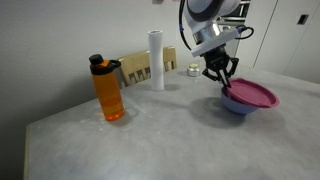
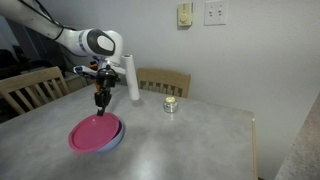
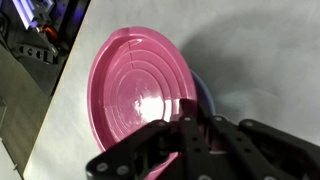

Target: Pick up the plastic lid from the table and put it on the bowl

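The magenta-pink plastic lid (image 1: pixel 252 94) lies over the periwinkle-blue bowl (image 1: pixel 235 105) on the grey table (image 1: pixel 150 145), shifted a little off centre so part of the bowl's wall shows. It appears the same way in an exterior view, lid (image 2: pixel 93 132) over bowl (image 2: pixel 115 141). My gripper (image 1: pixel 221 80) points down at the lid's near rim, fingers close together on either side of the raised rim. In the wrist view the lid (image 3: pixel 135 85) lies left of centre, and the fingertips (image 3: pixel 193 118) pinch its right edge, with a sliver of bowl (image 3: pixel 203 95) beside them.
An orange bottle (image 1: pixel 109 90) with a black cap stands at the left. A white upright cylinder (image 1: pixel 157 60), a wooden chair back (image 1: pixel 140 67) and a small metal tin (image 2: pixel 171 104) stand behind. The table's edge runs close to the bowl in the wrist view (image 3: pixel 60 110).
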`<move>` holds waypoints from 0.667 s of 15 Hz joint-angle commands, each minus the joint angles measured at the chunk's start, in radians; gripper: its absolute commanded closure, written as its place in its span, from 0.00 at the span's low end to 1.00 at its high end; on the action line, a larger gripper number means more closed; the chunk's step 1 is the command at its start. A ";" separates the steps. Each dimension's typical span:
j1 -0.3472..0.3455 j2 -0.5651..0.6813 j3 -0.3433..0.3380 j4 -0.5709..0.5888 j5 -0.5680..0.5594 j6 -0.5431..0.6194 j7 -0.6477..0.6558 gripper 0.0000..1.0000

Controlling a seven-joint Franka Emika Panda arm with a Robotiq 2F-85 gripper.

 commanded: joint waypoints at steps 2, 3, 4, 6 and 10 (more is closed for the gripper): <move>-0.005 -0.019 -0.004 -0.031 -0.019 -0.002 0.010 0.97; -0.005 -0.016 -0.005 -0.026 -0.020 -0.002 0.009 0.97; -0.006 -0.012 -0.005 -0.018 -0.022 -0.004 0.007 0.97; -0.005 -0.004 -0.006 -0.004 -0.025 -0.012 0.005 0.97; -0.007 0.007 -0.007 0.021 -0.035 -0.025 0.000 0.97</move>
